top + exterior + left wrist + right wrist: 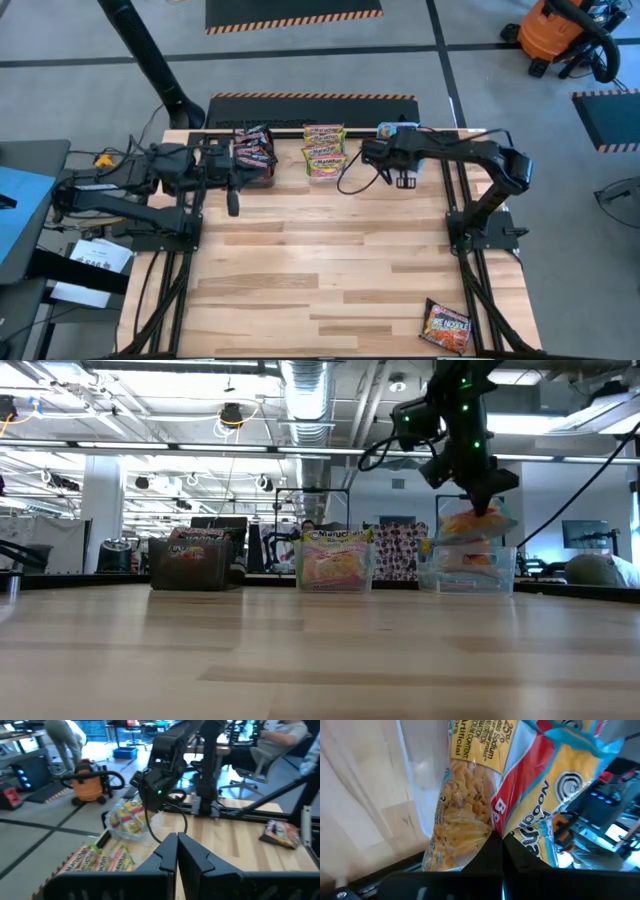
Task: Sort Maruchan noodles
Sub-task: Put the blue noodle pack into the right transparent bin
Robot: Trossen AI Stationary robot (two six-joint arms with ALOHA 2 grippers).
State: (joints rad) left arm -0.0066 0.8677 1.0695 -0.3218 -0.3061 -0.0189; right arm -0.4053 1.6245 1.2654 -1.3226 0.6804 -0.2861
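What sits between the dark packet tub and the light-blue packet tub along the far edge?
The tub of orange-green packets; the high view shows it between the dark packet tub and the light-blue packet tub.

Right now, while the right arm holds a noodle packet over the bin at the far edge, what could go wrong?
1. The right tool is shut on only the edge of the light blue packet, which hangs above the clear bin. It may slip or land tilted on the packets already piled there.
2. One dark packet lies alone at the near right corner of the table, close to the edge. A clumsy pick could push it off.
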